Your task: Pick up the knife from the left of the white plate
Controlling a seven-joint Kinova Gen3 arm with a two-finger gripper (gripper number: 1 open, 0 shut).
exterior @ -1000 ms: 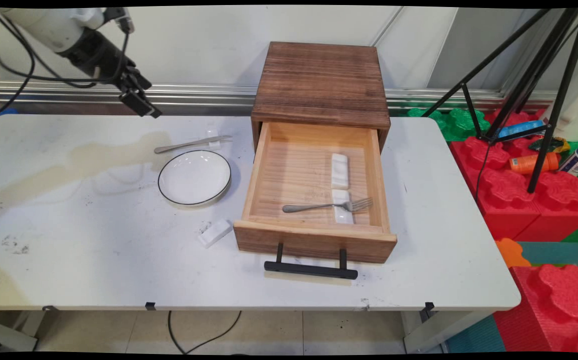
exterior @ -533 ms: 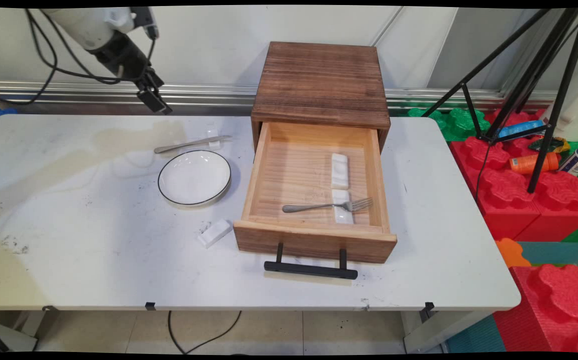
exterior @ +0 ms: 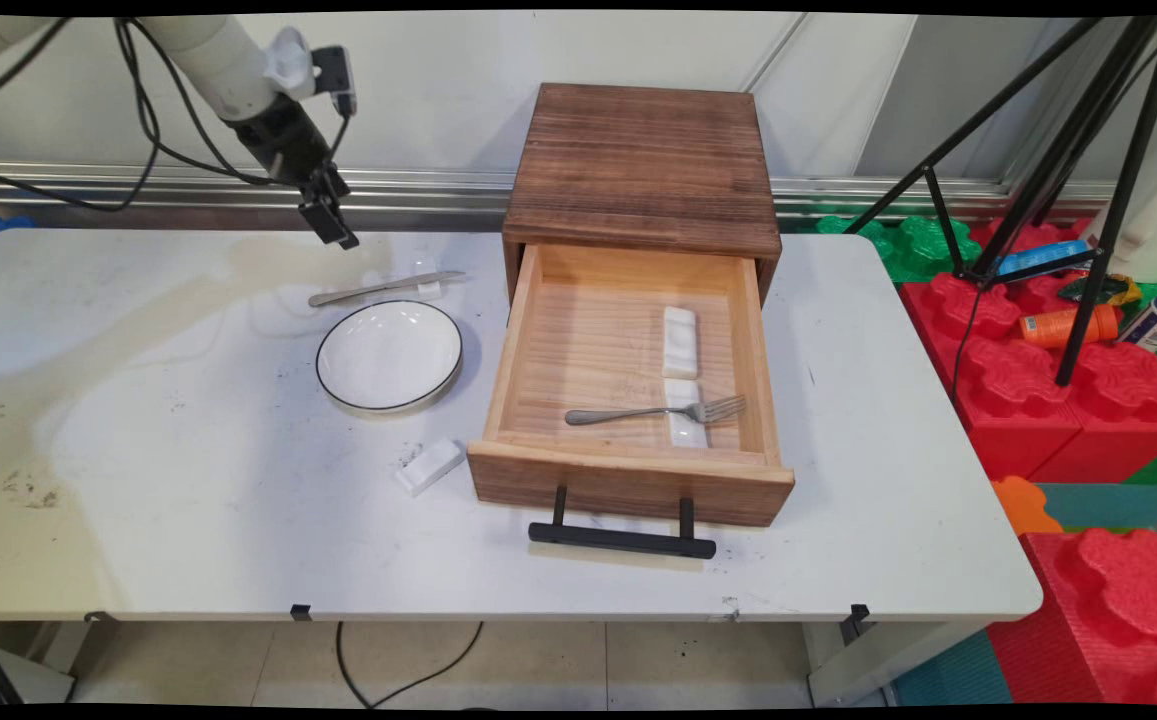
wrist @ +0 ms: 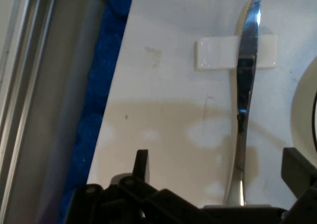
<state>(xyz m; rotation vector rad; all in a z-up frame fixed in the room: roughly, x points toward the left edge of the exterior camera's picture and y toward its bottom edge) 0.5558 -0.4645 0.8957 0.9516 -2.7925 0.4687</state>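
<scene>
My gripper [exterior: 334,226] hangs open and empty above the table's far left part, just behind and left of a metal knife [exterior: 384,288]. The knife's blade lies across a small white rest [exterior: 425,276]. In the hand view the gripper [wrist: 218,160] looks down on the knife [wrist: 243,105], whose handle runs between the two spread fingers [wrist: 141,162] with the white rest [wrist: 218,53] beyond. A white plate with a dark rim [exterior: 389,355] sits just in front of the knife.
A wooden cabinet [exterior: 644,165] stands at the back, its drawer [exterior: 628,478] pulled open. Inside lie a fork [exterior: 653,411] on a white rest [exterior: 686,424] and a second rest [exterior: 679,341]. Another white rest [exterior: 430,466] lies by the drawer's front left corner. A black tripod [exterior: 1068,170] stands at right.
The gripper has moved right and down, from the far left toward the knife. Nothing on the table has shifted.
</scene>
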